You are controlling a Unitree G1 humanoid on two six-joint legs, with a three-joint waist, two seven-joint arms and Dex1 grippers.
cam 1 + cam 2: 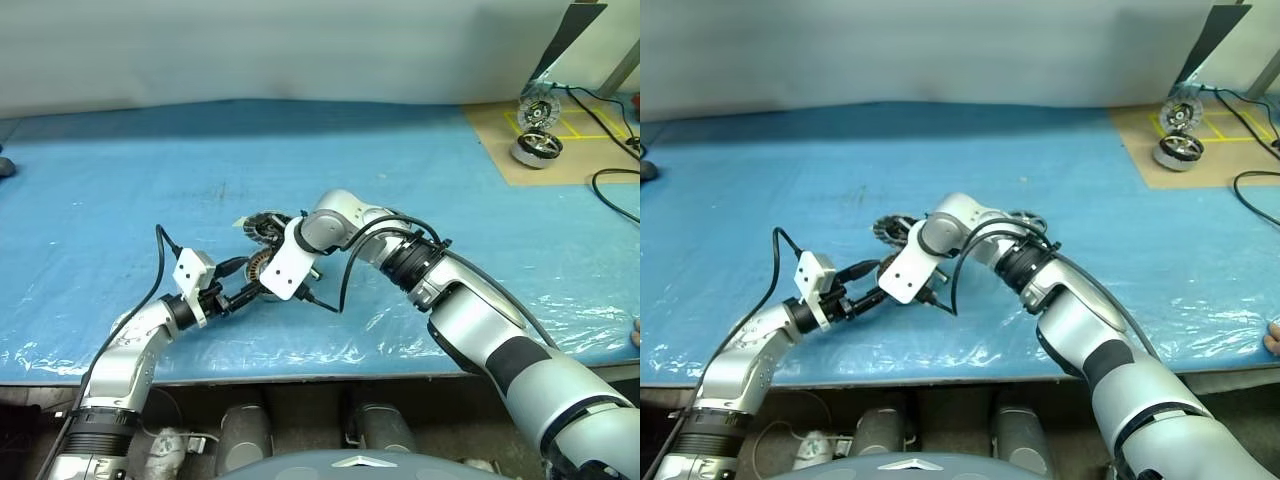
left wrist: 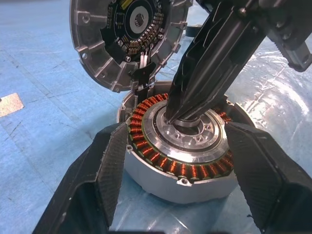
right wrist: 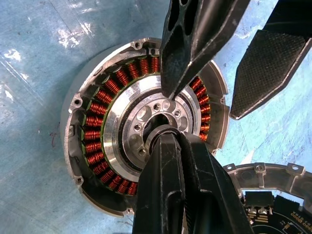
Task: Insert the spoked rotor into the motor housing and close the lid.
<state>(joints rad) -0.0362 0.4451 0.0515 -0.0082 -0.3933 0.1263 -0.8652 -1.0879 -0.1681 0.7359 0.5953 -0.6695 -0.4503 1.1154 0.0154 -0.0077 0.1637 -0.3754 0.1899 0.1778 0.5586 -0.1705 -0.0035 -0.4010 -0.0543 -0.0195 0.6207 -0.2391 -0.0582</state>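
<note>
**Rotor not yet in the drum, lid not yet closed**

Nearest the robot, the left gripper (image 2: pixel 175 195) stands wide, one padded finger on each side of the motor housing (image 2: pixel 178 161) and lying close against its wall; whether the pads actually press the metal I cannot tell. The housing sits on the blue-covered table (image 1: pixel 120 160), copper windings ringed around a silvery disc with round holes that fills its middle.

That disc I take to be the housing's own centre, sitting level with the windings; the dark spoked rotor still lies apart on the table, beyond the right arm. The right gripper (image 3: pixel 168 117) comes down steeply from above, its two black fingers shut together, tips at the disc's central hub. It looks to be pinching a small metal ring at the centre hole.

So the insertion is still to be done. What is left after that is the closing.

Just beyond the housing, the lid (image 2: pixel 122 39) stands tilted up on edge, its inner face with dark board and small windings turned toward the left wrist camera, its lower rim touching or almost touching the housing's far rim.

Farther off, on a brown board at the table's far right corner, rests one other drum motor, its round lid standing up behind it.
</note>
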